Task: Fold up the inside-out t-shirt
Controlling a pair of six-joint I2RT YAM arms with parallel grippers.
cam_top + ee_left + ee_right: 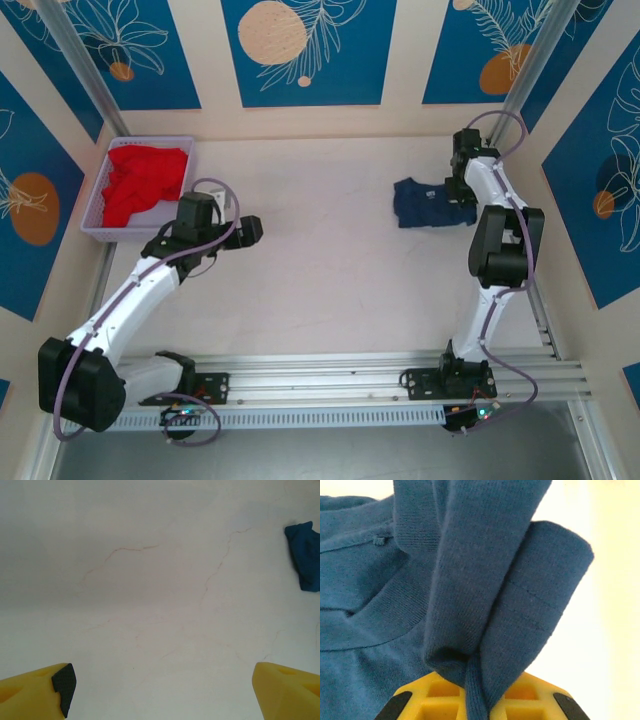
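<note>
Far right of table: inside-out t-shirt, navy, folded into compact rectangle.
Right gripper: clamped on thick fold of shirt fabric, ribbed neckband just left of fold.
Left gripper: jaws wide, nothing between, hovering over bare table, well apart from shirt.
Far left corner: lilac basket holding red garment.

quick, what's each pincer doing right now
Left pincer: open, holding nothing.
Right pincer: shut on a fold of the t-shirt.
</note>
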